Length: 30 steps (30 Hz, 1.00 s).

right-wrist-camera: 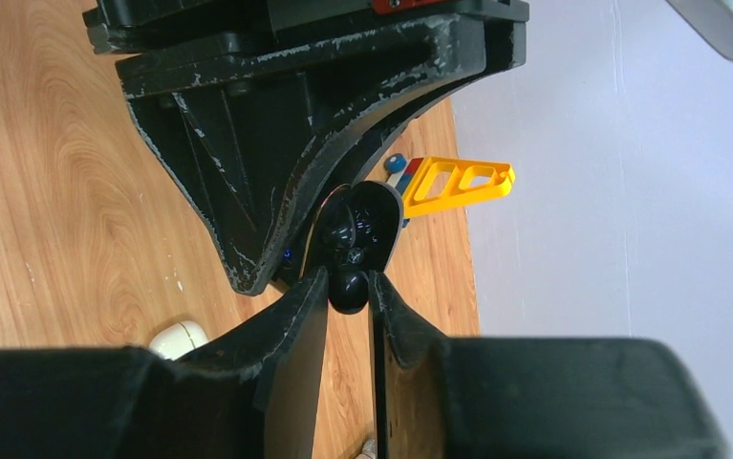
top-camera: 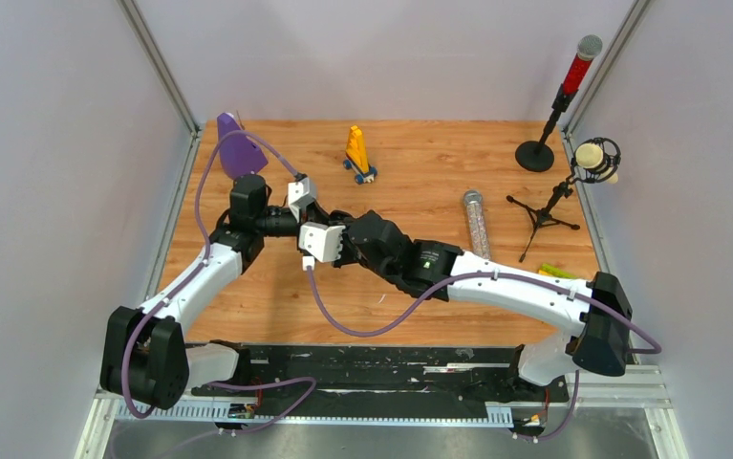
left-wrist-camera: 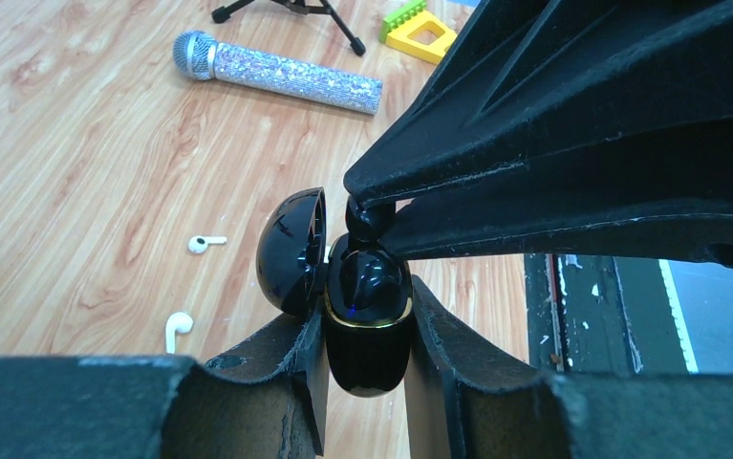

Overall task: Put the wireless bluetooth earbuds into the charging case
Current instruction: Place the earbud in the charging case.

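A black earbud (left-wrist-camera: 370, 218) was pinched by the right gripper (right-wrist-camera: 348, 290) at twelve o'clock of the case (left-wrist-camera: 367, 287) (clamped by the left gripper (left-wrist-camera: 367, 335)), not yet seated.

Charging case (left-wrist-camera: 367, 330): glossy black, thin gold band round rim, tiny blue glint on front.
Black earbud (left-wrist-camera: 370, 220), at case's 12 o'clock: same glossy black.
White earbuds (left-wrist-camera: 206, 243), at case's 9 o'clock: plain white.
Left tool (left-wrist-camera: 366, 311), right tool (right-wrist-camera: 348, 282): matte black, pale scuffs along edges.
Desk (left-wrist-camera: 75, 153): orange-brown wood grain.
Handheld microphone (left-wrist-camera: 276, 72): silver glitter.
Toy ladder (right-wrist-camera: 458, 182): yellow, blue and red at foot.
Cables (top-camera: 343, 323): purple.
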{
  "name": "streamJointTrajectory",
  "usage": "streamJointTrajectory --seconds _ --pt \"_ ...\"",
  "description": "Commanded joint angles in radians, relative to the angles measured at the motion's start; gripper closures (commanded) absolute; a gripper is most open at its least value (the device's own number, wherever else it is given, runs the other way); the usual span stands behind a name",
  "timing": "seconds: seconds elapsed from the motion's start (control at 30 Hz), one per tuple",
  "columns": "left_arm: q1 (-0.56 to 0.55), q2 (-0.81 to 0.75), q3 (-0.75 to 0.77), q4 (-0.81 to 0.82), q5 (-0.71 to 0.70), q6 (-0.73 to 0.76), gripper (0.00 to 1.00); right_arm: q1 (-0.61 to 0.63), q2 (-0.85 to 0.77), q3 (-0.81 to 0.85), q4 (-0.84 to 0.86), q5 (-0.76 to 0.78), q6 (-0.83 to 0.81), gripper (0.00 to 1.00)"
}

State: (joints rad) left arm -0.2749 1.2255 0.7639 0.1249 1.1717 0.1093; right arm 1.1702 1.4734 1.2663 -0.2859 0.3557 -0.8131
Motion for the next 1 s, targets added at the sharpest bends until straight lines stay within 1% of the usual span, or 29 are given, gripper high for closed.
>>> streamJointTrajectory --seconds 0.0,0.33,0.5,0.6,0.7,0.8,0.9,0.97 --pt "0.007 -0.017 0.012 0.094 0.013 -0.018 0.83 0.024 -0.026 -0.004 -0.013 -0.009 0.043 0.75" --pt "0.017 -0.029 0.014 0.100 0.016 -0.023 0.83 0.023 -0.039 0.081 -0.108 -0.061 0.095 0.71" --pt "0.019 -0.033 0.014 0.104 0.019 -0.025 0.83 0.023 -0.039 0.129 -0.132 -0.077 0.121 0.62" --pt "0.021 -0.038 0.012 0.105 0.021 -0.026 0.83 0.012 -0.040 0.201 -0.182 -0.108 0.152 0.57" --pt "0.024 -0.043 0.011 0.106 0.023 -0.026 0.84 -0.018 -0.045 0.294 -0.271 -0.174 0.210 0.54" --pt "0.023 -0.047 0.012 0.107 0.026 -0.026 0.84 -0.060 -0.059 0.366 -0.310 -0.218 0.249 0.52" --pt "0.025 -0.049 0.012 0.110 0.027 -0.031 0.84 -0.111 -0.073 0.379 -0.305 -0.216 0.261 0.52" --pt "0.025 -0.051 0.013 0.114 0.031 -0.035 0.84 -0.154 -0.080 0.344 -0.259 -0.198 0.270 0.52"
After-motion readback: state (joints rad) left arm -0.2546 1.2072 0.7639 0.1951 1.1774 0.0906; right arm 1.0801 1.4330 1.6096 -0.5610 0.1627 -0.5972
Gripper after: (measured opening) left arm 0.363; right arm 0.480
